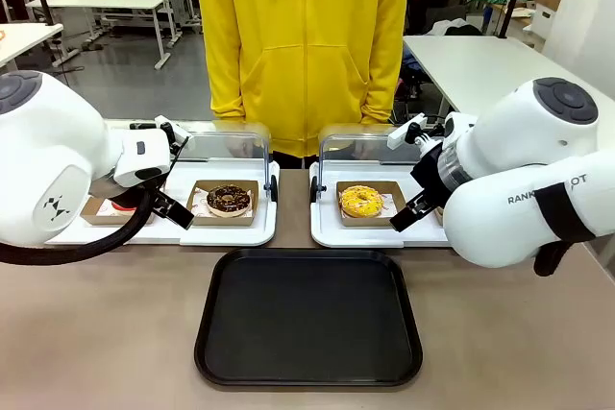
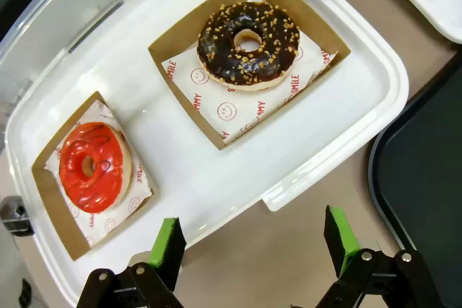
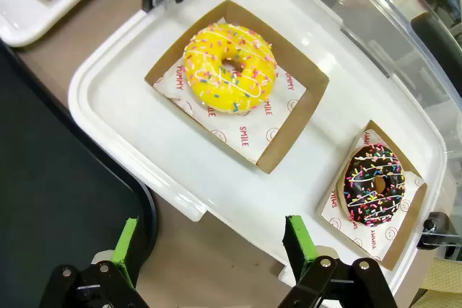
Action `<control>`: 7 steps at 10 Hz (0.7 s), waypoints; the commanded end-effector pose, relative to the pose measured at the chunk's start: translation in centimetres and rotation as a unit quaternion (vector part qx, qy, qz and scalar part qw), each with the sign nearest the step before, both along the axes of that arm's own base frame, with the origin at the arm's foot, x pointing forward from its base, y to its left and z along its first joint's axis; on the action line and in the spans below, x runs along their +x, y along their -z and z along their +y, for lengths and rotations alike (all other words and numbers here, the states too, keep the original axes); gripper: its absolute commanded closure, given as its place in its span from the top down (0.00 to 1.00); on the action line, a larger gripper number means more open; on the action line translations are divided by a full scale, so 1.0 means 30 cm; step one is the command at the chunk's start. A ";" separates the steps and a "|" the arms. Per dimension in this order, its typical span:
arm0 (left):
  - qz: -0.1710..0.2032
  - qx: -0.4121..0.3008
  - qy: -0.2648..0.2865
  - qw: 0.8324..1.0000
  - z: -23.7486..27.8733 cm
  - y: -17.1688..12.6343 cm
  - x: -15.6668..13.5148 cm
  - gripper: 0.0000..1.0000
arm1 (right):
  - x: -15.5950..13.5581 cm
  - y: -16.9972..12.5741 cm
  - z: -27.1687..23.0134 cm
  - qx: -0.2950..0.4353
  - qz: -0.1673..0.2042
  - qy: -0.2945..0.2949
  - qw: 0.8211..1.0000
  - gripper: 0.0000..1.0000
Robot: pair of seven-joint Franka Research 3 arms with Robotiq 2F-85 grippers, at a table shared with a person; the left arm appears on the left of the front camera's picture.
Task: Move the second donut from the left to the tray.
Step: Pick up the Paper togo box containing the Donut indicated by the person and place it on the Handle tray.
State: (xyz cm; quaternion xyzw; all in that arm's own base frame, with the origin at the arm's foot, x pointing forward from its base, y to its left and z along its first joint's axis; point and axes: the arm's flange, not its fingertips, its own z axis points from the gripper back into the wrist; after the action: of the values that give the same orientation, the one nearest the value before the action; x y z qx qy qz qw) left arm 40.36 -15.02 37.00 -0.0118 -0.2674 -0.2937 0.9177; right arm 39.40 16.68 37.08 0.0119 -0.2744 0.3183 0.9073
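Chocolate donut (image 2: 249, 45) with light specks, boxed.

My front camera looks across the tray (image 1: 307, 319) from my side; each wrist camera peers down close, catching its edge.

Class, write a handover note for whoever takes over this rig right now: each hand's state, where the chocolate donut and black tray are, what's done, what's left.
Left hand: open, empty, over the near edge of the left white tray.
Right hand: open, empty, at the right white tray.
Chocolate donut: in its cardboard holder on the left white tray, beside the red donut.
Black tray: on the table, nearer the robot than both white trays.
Done: no step yet.
Left: grasp the donut, lift it, set it on the black tray.
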 end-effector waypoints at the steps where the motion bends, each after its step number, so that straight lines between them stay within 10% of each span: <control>1: 0.000 0.000 0.000 1.000 0.000 0.000 0.000 1.00 | 0.000 0.000 0.000 0.000 0.000 0.000 1.000 1.00; 6: 0.000 0.000 0.000 1.000 0.000 0.000 0.000 1.00 | 0.000 0.000 0.000 0.000 0.000 0.000 1.000 1.00; 7: 0.046 -0.025 0.035 0.998 0.017 -0.079 0.047 1.00 | 0.043 -0.115 -0.036 0.029 -0.002 -0.007 1.000 1.00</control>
State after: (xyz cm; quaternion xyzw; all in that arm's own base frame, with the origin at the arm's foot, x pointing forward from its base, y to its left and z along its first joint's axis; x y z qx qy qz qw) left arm 40.50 -15.25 37.25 -0.0199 -0.2591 -0.2973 0.9187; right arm 39.64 16.59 37.65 0.0157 -0.2785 0.3139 0.9075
